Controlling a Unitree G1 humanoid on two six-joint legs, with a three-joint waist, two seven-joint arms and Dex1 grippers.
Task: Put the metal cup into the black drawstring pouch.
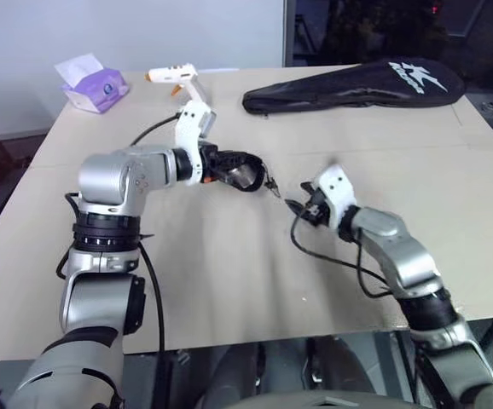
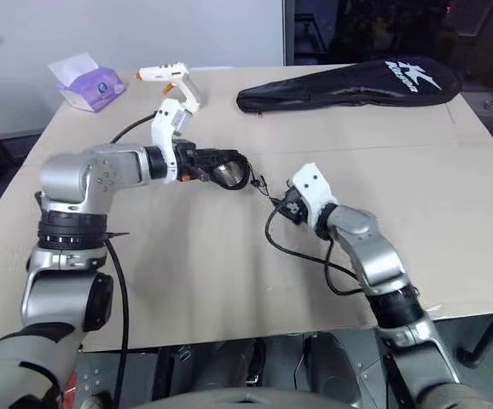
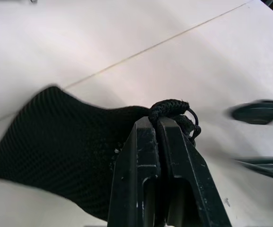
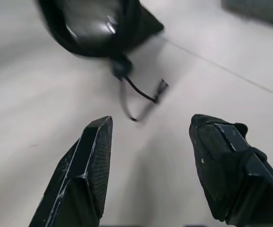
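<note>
R gripper [image 4: 148, 165] has its two black fingers spread wide, nothing between them, hovering low over the table [image 1: 229, 281] at centre-right. It points toward the pouch, a short gap away, not touching it. A thin black cable loops from its wrist down onto the tabletop.

L gripper [image 3: 157, 124] fingers pressed together, pinching the black drawstring pouch [image 1: 240, 170] at its gathered top edge, right where the cord bunches. Pouch is held up off the table, hanging out in front of the L gripper near table centre. Mesh-like black fabric sags away from the pinch point in the L wrist view.

Metal cup [image 4: 90, 26] sits inside the pouch: shiny silver surface shows through the pouch mouth, black fabric wrapped around it. How deep it sits, can't tell. Cords [image 4: 143, 97] dangle from the pouch toward the R gripper, ending in a small knot, hanging free just above the tabletop, between the two grippers.

Farther back on the table, well apart from both arms:
- glue gun [image 1: 176, 78], white w/ orange tip, lying on its side, back-left of centre.
- tissue box [image 1: 95, 88], purple, white tissue sticking up, near the back-left corner.
- racket bag [image 1: 357, 85], long, black, white lettering, lying flat along the back-right edge.

Tabletop is pale tan board, w/ a seam line running across it behind the grippers.
</note>
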